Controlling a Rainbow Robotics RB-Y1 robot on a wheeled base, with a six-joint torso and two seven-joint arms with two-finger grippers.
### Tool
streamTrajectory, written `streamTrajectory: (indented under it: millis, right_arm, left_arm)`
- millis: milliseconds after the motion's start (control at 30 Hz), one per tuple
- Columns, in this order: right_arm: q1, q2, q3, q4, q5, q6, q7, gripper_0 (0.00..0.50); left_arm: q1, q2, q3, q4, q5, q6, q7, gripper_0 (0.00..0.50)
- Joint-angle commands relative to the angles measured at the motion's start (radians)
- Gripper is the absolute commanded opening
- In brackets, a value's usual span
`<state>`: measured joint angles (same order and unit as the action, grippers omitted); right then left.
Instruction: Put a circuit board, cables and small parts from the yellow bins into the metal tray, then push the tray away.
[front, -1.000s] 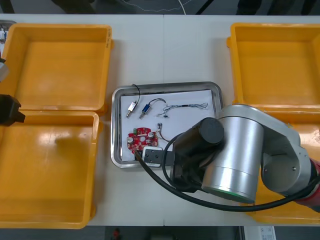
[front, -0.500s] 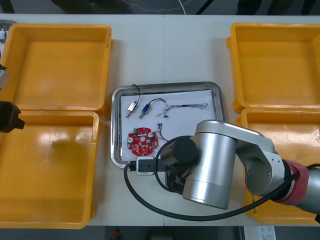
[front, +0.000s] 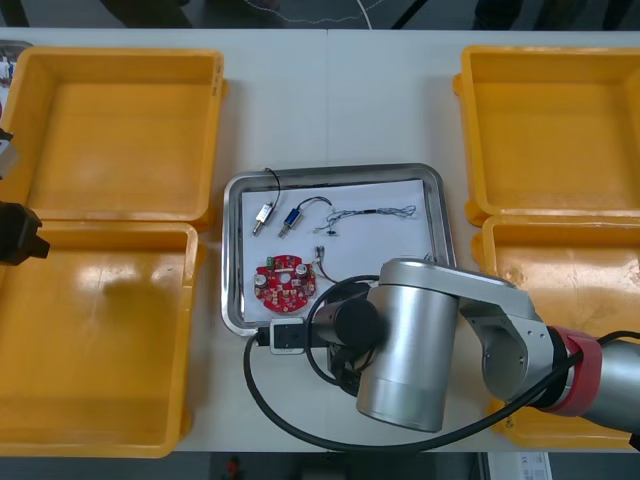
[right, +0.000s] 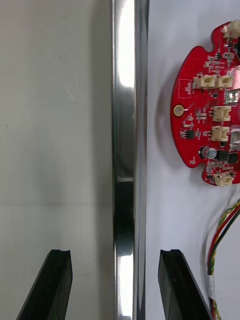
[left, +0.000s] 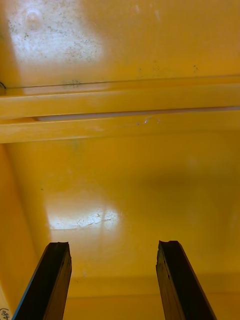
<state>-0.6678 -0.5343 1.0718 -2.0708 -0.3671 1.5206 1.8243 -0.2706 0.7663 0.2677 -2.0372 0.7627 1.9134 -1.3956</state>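
Loading looks done, with circuit board (front: 283, 281), cables (front: 375, 212) and small metal parts (front: 264, 214) all seen inside the metal tray (front: 335, 170), so the push is reckoned next: the right gripper (right: 115, 252) is spread apart astride the tray's near rim, square contact being needed, while the left gripper (left: 112, 245) is parked, fingers apart, over a yellow bin (left: 120, 175).

The metal tray (right: 125, 100) has a polished, mirror-bright rim and a flat, matt white floor that looks like paper. The round red circuit board (right: 210, 110) lying on it has a smooth lacquered face with pale plastic connectors. The yellow bins (front: 120, 130) are smooth, glossy plastic, and the one beneath the left gripper (left: 112, 245) shows glare patches and fine scuffs. The surface (right: 55, 125) is light, matt and faintly speckled; the right arm's casing (front: 410, 350) is satin, brushed-looking silver metal, and the jaws of the right gripper (right: 115, 252) are matt black.
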Motion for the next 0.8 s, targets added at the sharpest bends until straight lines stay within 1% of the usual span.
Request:
streamTrajectory:
  millis: [33, 233, 500, 533, 567, 600, 633, 667, 700, 733, 767, 800]
  right_arm:
    - [-0.032, 0.024, 0.03, 0.003, 0.011, -0.013, 0.02, 0.5]
    - [-0.033, 0.025, 0.039, 0.041, 0.011, -0.065, 0.024, 0.5]
    - [-0.033, 0.03, 0.039, 0.041, 0.028, -0.063, 0.024, 0.5]
    - [-0.033, 0.03, 0.039, 0.043, 0.03, -0.063, 0.024, 0.491]
    - [-0.033, 0.028, 0.039, 0.047, 0.031, -0.065, 0.024, 0.382]
    - [-0.035, 0.03, 0.039, 0.049, 0.031, -0.065, 0.024, 0.308]
    - [-0.033, 0.031, 0.039, 0.052, 0.036, -0.065, 0.024, 0.174]
    - [-0.033, 0.031, 0.039, 0.052, 0.036, -0.065, 0.024, 0.145]
    - [-0.033, 0.031, 0.039, 0.054, 0.039, -0.065, 0.024, 0.145]
    - [-0.033, 0.031, 0.039, 0.054, 0.04, -0.065, 0.024, 0.025]
    - [-0.033, 0.031, 0.039, 0.054, 0.042, -0.065, 0.024, 0.0]
    - [-0.033, 0.031, 0.039, 0.054, 0.045, -0.063, 0.024, 0.0]
  left_arm:
    - [0.016, 0.036, 0.018, -0.032, 0.007, 0.006, 0.038, 0.5]
    - [0.016, 0.036, 0.018, -0.032, 0.007, 0.006, 0.038, 0.5]
    - [0.016, 0.036, 0.018, -0.032, 0.007, 0.006, 0.038, 0.5]
    - [0.016, 0.036, 0.018, -0.032, 0.007, 0.006, 0.038, 0.5]
    - [0.016, 0.036, 0.018, -0.032, 0.007, 0.006, 0.038, 0.5]
    - [0.016, 0.036, 0.018, -0.032, 0.007, 0.006, 0.038, 0.5]
    - [0.016, 0.036, 0.018, -0.032, 0.007, 0.006, 0.038, 0.5]
    - [0.016, 0.036, 0.018, -0.032, 0.007, 0.006, 0.038, 0.5]
    - [0.016, 0.036, 0.018, -0.032, 0.007, 0.006, 0.038, 0.5]
    - [0.016, 0.036, 0.018, -0.032, 0.007, 0.006, 0.038, 0.5]
    - [0.016, 0.036, 0.018, -0.032, 0.007, 0.006, 0.038, 0.5]
    - [0.016, 0.036, 0.018, -0.032, 0.007, 0.006, 0.038, 0.5]
